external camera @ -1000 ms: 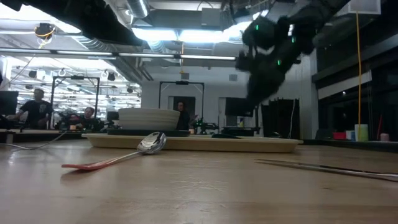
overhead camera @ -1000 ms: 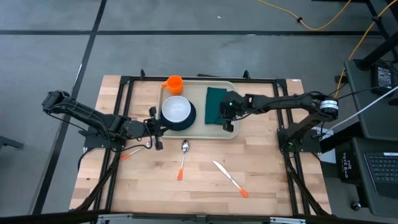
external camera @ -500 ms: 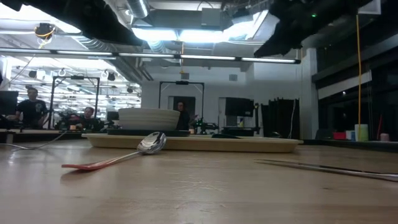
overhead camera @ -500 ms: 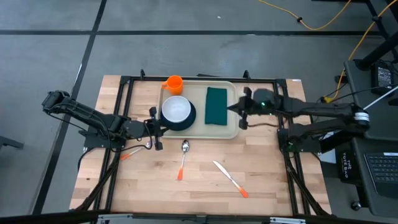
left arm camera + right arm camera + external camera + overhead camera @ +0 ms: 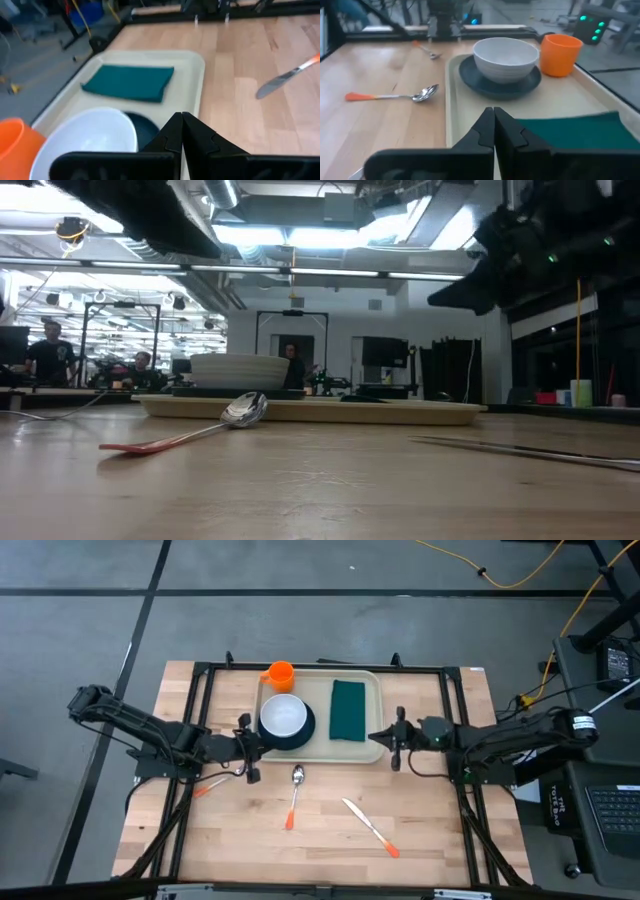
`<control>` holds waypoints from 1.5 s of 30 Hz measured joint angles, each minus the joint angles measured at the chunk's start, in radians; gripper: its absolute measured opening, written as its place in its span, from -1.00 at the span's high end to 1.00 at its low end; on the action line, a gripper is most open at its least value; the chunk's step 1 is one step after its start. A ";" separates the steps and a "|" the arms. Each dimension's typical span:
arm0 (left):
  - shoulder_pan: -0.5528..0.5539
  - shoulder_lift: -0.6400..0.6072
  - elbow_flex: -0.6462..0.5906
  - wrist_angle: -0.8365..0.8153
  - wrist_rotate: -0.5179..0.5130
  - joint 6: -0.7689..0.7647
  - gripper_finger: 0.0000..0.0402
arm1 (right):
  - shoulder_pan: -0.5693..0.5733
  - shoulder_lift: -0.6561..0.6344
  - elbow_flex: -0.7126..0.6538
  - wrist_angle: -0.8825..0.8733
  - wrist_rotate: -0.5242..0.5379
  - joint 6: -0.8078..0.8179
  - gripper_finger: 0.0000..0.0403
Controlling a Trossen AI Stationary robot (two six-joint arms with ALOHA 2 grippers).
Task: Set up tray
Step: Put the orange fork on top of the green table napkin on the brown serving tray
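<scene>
Wooden slatted tabletop [image 5: 430, 830], bearing cream tray [image 5: 372, 752] at far centre, loaded with white bowl [image 5: 283, 715] on dark plate [image 5: 303, 730], orange cup [image 5: 280, 674] and green napkin [image 5: 347, 709]. Left gripper [image 5: 250, 745] clenched empty at tray's left edge; right gripper [image 5: 384, 737] clenched empty at its right edge. Judged partly done: spoon [image 5: 295, 793], knife [image 5: 367, 826] and fork [image 5: 222, 778] left off tray.

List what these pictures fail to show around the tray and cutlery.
- Fork: high view, partly covered by the left gripper and its cable; orange handle and metal neck show.
- Orange cup: left wrist view, cut by the picture edge.
- Napkin: low view, hidden behind the tray rim.
- Knife: low view, handle cut by the edge.
</scene>
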 joint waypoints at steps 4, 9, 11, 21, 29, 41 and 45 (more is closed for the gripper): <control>-0.013 0.005 0.076 -0.182 0.004 -0.164 0.99 | 0.047 0.000 -0.070 0.104 0.114 0.040 0.99; -0.013 0.055 0.152 -0.399 0.099 -0.411 0.99 | 0.093 0.000 -0.079 0.107 0.248 0.040 0.99; -0.013 0.086 0.173 -0.472 0.158 -0.489 0.99 | 0.101 0.000 -0.079 0.106 0.250 0.038 0.99; -0.058 0.258 0.332 -0.772 0.250 -0.715 0.99 | 0.103 0.000 -0.079 0.117 0.251 0.038 0.99; -0.125 0.333 0.410 -1.000 0.380 -0.986 0.99 | 0.103 0.000 -0.079 0.175 0.251 -0.019 0.99; -0.192 0.342 0.393 -0.991 0.401 -1.065 0.98 | 0.103 0.000 -0.079 0.265 0.251 -0.093 0.99; -0.191 0.342 0.393 -0.998 0.394 -1.086 0.98 | 0.103 0.000 -0.079 0.293 0.251 -0.100 0.99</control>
